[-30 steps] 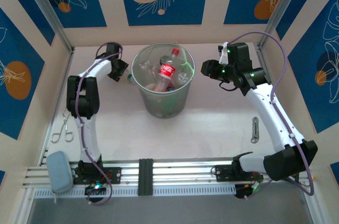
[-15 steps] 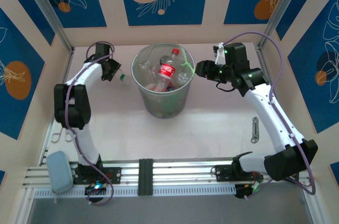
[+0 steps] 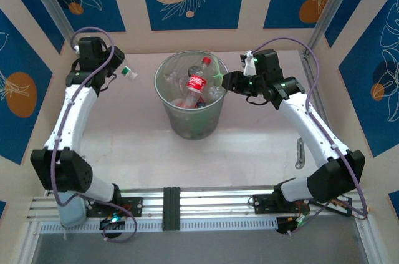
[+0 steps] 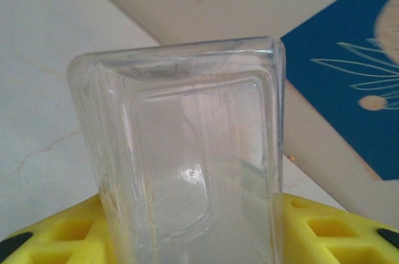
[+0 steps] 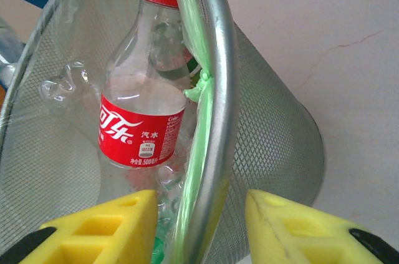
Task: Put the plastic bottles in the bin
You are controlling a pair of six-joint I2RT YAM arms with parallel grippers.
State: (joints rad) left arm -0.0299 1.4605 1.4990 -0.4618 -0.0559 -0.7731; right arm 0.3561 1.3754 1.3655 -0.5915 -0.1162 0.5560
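The left gripper (image 4: 190, 220) is clenched on a clear bottle (image 4: 187, 133), whose end sticks out ahead between its yellow fingers (image 4: 56, 233); the right gripper (image 5: 199, 205) stands astride the rim of the bin (image 5: 223, 70), pinching or not I cannot tell; a red-labelled bottle (image 5: 140, 127) leans inside, just ahead of that gripper.

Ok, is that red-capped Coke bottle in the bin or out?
In. The red-capped Coke bottle leans inside the mesh bin, cap near the rim; the right wrist view shows it within the rim.
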